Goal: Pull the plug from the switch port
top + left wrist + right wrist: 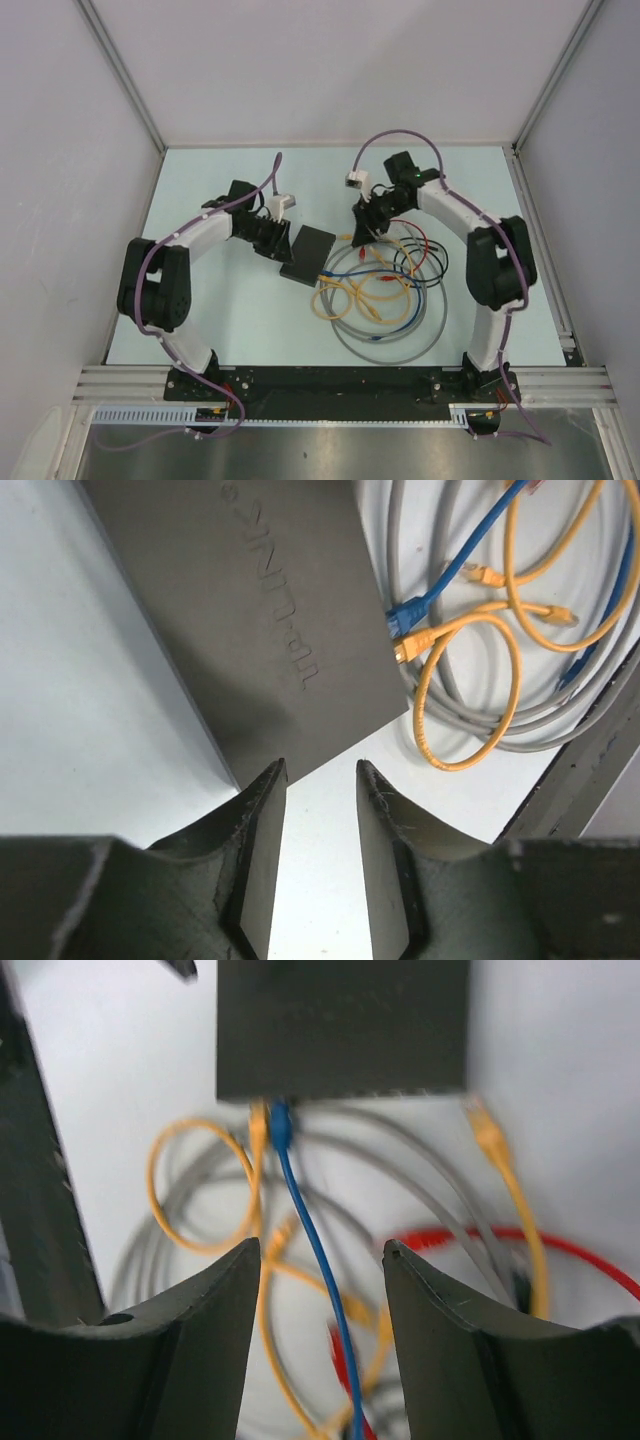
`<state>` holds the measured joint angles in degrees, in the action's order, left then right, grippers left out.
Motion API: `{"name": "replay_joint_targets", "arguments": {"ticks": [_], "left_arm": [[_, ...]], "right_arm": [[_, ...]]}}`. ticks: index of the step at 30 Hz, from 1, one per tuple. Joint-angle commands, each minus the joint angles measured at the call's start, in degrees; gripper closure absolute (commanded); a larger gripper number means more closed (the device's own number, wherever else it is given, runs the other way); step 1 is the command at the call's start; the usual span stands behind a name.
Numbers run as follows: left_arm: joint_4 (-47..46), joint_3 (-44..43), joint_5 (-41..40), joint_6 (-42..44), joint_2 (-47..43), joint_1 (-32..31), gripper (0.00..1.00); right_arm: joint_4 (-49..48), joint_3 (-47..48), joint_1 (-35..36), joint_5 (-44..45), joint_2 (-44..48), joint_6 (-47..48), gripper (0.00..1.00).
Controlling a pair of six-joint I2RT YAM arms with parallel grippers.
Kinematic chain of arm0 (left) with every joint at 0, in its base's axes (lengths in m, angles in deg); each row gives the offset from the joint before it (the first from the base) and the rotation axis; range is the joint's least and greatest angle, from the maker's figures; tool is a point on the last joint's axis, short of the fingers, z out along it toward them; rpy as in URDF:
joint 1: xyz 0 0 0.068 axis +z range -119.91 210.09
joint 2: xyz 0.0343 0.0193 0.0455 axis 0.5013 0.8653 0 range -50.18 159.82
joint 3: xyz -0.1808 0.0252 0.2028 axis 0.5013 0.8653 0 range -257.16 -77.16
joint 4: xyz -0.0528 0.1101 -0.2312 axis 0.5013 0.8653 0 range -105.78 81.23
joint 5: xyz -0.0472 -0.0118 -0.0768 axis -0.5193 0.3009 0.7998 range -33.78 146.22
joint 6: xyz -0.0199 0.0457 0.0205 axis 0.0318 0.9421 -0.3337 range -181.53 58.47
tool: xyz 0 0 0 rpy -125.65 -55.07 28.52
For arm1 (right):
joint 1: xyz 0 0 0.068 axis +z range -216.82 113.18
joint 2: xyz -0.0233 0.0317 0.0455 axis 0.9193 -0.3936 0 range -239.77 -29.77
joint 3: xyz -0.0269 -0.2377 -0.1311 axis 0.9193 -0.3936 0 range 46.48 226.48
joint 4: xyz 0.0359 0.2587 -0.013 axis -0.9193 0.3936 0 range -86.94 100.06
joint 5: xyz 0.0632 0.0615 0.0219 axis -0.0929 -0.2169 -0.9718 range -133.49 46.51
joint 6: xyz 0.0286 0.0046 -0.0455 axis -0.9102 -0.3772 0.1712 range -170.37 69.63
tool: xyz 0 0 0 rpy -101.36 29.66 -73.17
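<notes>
Pale table, left pincer and right pincer both partly open, empty, near the switch.

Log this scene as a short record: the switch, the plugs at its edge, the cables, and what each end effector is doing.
switch: lying flat, mid-scene
blue plug: at the switch's port edge; seated or not, cannot tell
yellow plug: beside the blue one, same edge
cables: loose tangle right of the switch
left end effector: open, empty, by a switch corner
right end effector: open, empty, facing the port edge
</notes>
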<state>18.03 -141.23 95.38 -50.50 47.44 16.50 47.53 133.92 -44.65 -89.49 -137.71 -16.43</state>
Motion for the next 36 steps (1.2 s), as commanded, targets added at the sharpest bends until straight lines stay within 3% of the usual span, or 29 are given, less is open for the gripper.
{"name": "replay_joint_targets", "arguments": {"ticks": [1, 8, 12, 19, 32, 36], "left_arm": [[-0.7, 0.5, -2.7, -0.3, -0.2, 0.5, 0.58], [-1.0, -0.1, -3.7, 0.3, 2.1, 1.1, 0.57], [-0.6, -0.8, 1.5, 0.7, 3.3, 1.2, 0.68], [0.8, -3.2, 3.6, 1.5, 7.6, 1.2, 0.85], [0.8, -2.7, -2.1, 1.0, 12.9, 1.0, 0.85], [0.8, -2.7, -1.9, 1.0, 13.5, 1.0, 0.85]], "right_arm": [[-9.8, 2.9, 5.3, -8.9, -5.5, -17.9, 0.43], [-12.7, 6.3, 7.9, -8.0, -13.1, -23.9, 0.45], [-12.2, 7.0, 7.4, -6.6, -15.7, -23.3, 0.46], [-11.7, 8.7, 7.5, -7.0, -19.3, -22.9, 0.49], [-8.3, 10.5, 8.7, -9.4, -24.1, -20.6, 0.47], [-4.6, 11.6, 8.8, -13.1, -25.5, -17.4, 0.5]]}}
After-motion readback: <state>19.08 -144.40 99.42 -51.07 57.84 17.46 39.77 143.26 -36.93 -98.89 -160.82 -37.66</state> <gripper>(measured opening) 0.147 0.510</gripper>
